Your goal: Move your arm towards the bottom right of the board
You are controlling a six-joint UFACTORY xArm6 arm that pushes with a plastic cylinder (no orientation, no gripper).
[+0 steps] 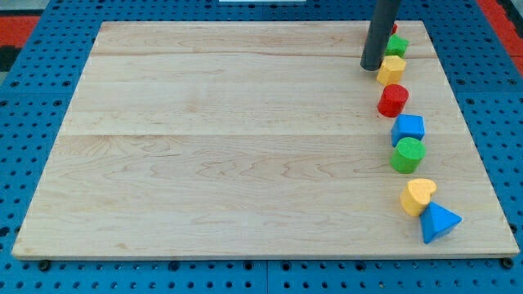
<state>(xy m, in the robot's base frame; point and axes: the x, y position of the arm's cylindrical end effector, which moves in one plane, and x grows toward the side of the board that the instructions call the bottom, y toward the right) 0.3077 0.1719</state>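
pale smooth wooden board (245, 147) lies on blue pegboard (24, 122), and my tip (372, 67), a stiff dark rod with no pincer to open or close, stands far right, touching the yellow block (391, 70); light hard blocks would slide easily toward the near right.

Our table (229, 139) is pale wood with a fine grain and faint plank seams, set on a blue pegboard (33, 273) dotted with dark holes; red shows at the top corners. Our rod is dark grey down to my tip (372, 67). Along the right edge we see a green block (397, 44), a yellow block (392, 69), a red cylinder (393, 100), a blue cube (409, 128), a green cylinder (407, 155), a yellow heart (417, 196) and a blue triangle (439, 222).
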